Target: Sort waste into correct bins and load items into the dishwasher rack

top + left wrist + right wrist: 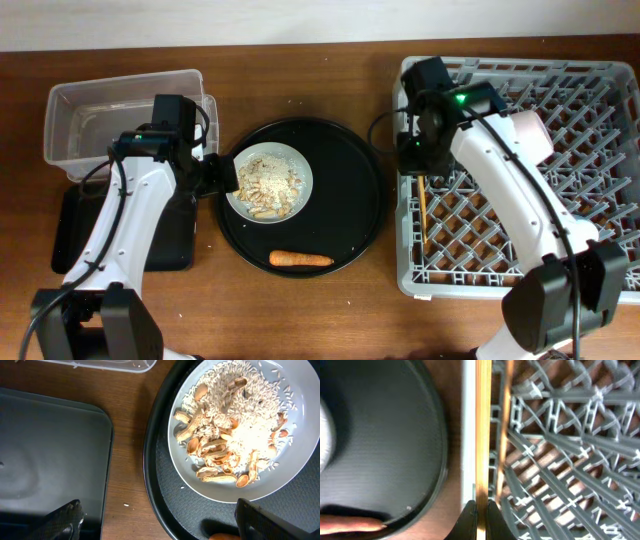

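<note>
My right gripper (421, 168) is shut on a wooden chopstick (482, 435) over the left edge of the grey dishwasher rack (600, 90). A second chopstick (422, 215) lies in the rack, also seen in the right wrist view (505, 425). A pinkish-white bowl (530, 135) sits in the rack. My left gripper (160, 525) is open, straddling the left rim of the round black tray (155, 485). The pale plate (303, 180) holds beige food scraps (235, 425). The carrot (300, 259) lies on the round tray. The cup, wrapper and white scrap are not seen.
The clear tub (120, 115) stands at the back left. The flat black tray (80, 230) lies in front of it under my left arm, and shows in the left wrist view (50, 460). A strip of bare wood separates it from the round tray.
</note>
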{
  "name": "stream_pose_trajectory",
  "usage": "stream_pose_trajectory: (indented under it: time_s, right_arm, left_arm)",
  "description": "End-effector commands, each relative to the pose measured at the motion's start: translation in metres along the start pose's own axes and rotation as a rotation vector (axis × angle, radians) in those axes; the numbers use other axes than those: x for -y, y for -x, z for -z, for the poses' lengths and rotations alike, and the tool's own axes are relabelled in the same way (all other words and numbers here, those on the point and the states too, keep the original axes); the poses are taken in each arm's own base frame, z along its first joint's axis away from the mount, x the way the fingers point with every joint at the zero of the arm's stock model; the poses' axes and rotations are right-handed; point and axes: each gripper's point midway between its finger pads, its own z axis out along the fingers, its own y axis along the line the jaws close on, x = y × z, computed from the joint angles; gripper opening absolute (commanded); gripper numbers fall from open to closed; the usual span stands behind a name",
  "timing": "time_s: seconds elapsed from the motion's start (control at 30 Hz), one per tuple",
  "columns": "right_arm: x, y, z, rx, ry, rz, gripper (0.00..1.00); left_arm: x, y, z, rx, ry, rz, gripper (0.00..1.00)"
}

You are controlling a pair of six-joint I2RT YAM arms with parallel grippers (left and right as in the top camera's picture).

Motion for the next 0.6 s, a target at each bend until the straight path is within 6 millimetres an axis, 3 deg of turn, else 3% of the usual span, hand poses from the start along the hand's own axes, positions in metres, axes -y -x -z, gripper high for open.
stream_pose_trajectory:
  time_s: [0.0,0.1,0.17,0.3,0.4,0.43,0.53,0.57]
  right_arm:
    - [0.009,-0.017,-0.037,-0.070,-0.028,0.006,0.04]
    - [0.011,-0.024,-0.059,-0.071,-0.029,-0.005,0.04]
    - [0.011,-0.023,-0.061,-0.068,-0.028,-0.005,0.04]
    - [0.010,-0.020,-0.053,-0.050,-0.023,-0.005,0.30]
    - [0.009,-0.004,-0.016,0.045,0.003,0.038,0.59]
    - [0.013,0.003,0.006,0.099,0.015,0.021,0.64]
    - [0.038,0.007,0.041,0.179,0.023,-0.049,0.72]
    - [0.051,0.004,0.049,0.188,0.022,-0.083,0.78]
  left_arm:
    - [0.003,0.004,0.009,0.027,-0.023,0.008,0.96]
    - [0.003,0.004,0.009,0.027,-0.022,0.008,0.96]
    - [0.003,0.004,0.009,0.027,-0.022,0.008,0.96]
    - [0.005,0.005,0.009,0.032,-0.033,0.006,0.99]
    - [0.016,0.002,0.010,0.017,-0.093,0.003,0.99]
    - [0.022,0.002,0.010,0.011,-0.129,0.005,0.99]
    - [0.041,-0.005,0.012,-0.028,-0.227,0.068,0.99]
    - [0.048,-0.010,0.011,-0.048,-0.243,0.103,0.99]
